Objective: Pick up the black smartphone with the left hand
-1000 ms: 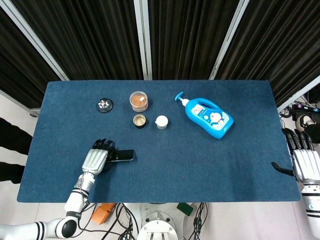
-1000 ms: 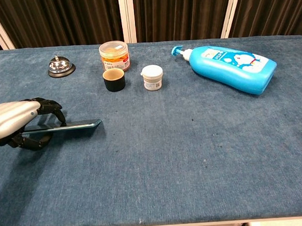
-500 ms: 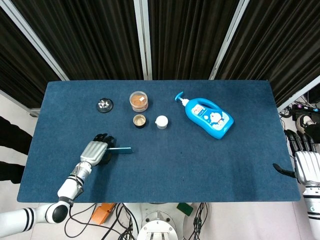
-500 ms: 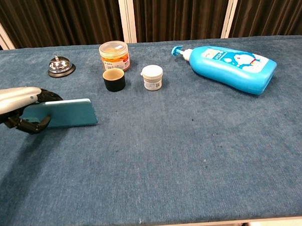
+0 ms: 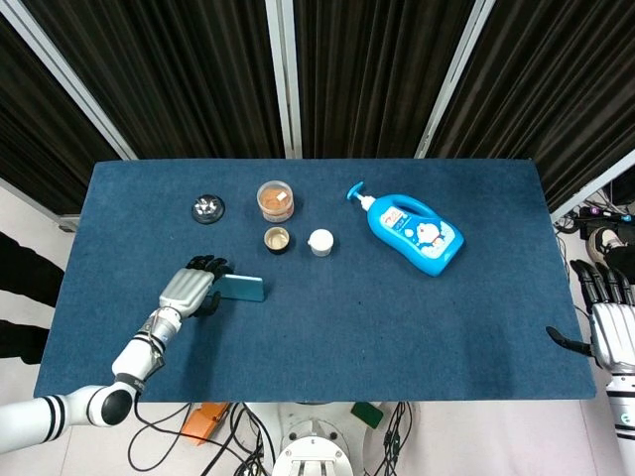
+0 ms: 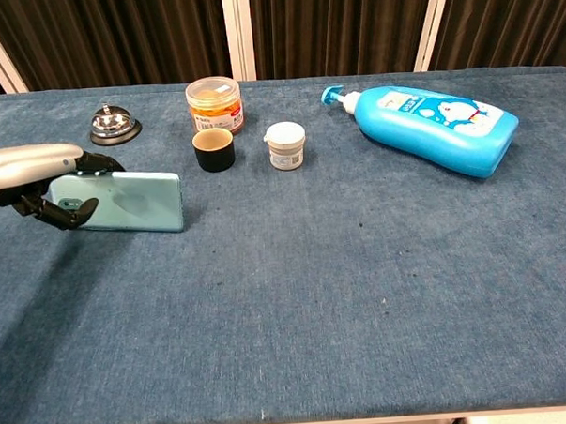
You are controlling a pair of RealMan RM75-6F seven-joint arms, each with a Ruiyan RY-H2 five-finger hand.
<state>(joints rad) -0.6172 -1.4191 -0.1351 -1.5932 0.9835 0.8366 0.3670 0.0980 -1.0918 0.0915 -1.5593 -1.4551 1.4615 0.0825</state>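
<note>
My left hand holds the smartphone by one end, lifted off the blue table at the left. The phone is tipped up so that its teal back faces the chest view; its black side is turned away. Its free end points toward the table's middle. My right hand hangs off the table's right edge with fingers spread and nothing in it; it does not show in the chest view.
A silver bell sits at the back left. An orange-filled jar, a small black cup and a white-lidded pot stand mid-back. A blue pump bottle lies at the right.
The left hand has lifted the phone off the table and tipped it from flat to showing its teal back, moving slightly toward the table's far side. The right hand has barely shifted.
</note>
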